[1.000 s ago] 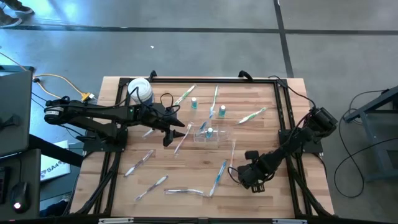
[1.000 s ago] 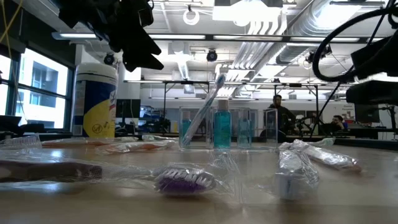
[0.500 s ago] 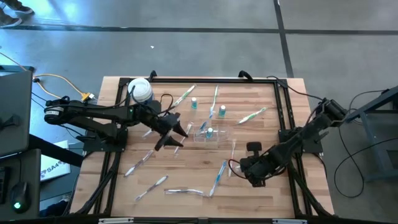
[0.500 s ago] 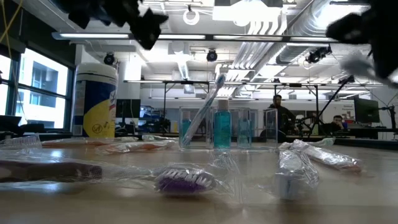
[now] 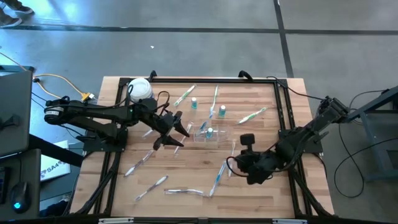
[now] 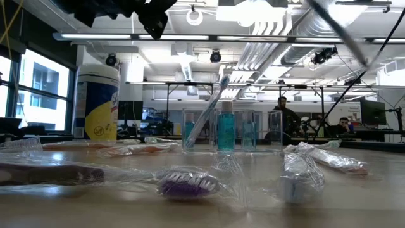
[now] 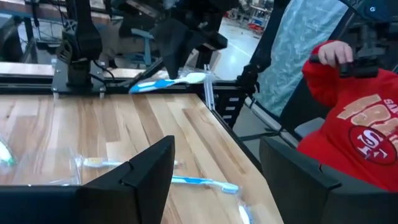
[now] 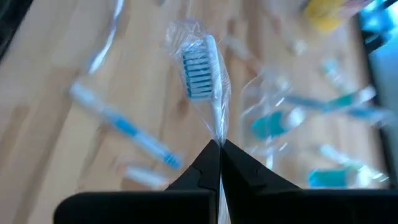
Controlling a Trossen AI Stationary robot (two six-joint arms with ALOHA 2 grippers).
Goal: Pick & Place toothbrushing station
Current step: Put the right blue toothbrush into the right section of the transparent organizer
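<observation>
The toothbrushing station point(image 5: 208, 132) is a clear boxy holder standing mid-table; in the low view the station point(image 6: 231, 130) holds a teal bottle and a leaning brush. My right gripper point(image 5: 236, 163) hangs above the table's right half, shut on a wrapped toothbrush point(image 8: 200, 68) with blue bristles. The left wrist view also shows that toothbrush point(image 7: 168, 81) up in the air. My left gripper point(image 5: 177, 134) hovers open just left of the station, touching nothing, and the left wrist view shows nothing between its fingers point(image 7: 214, 180). My right gripper pinches the toothbrush's white shaft point(image 8: 217, 134), a little behind the head, between its two shut fingers, clear wrapper and all. The fingers slant down from the table's right side. The bristled head sticks out beyond the fingertips, and the brush is lifted clear of the table.
Several wrapped toothbrushes lie scattered on the wood, one blue point(image 5: 219, 177) below my right gripper. A white tub with a yellow label point(image 5: 140, 90) stands at the far left. A person in a red top point(image 7: 354, 118) sits beyond the table's front edge.
My right gripper has risen well above the table, tipping its fingers up toward level, and has carried the wrapped toothbrush up clear of the wood. My left gripper has tipped up toward level and rolled a little, staying open.
</observation>
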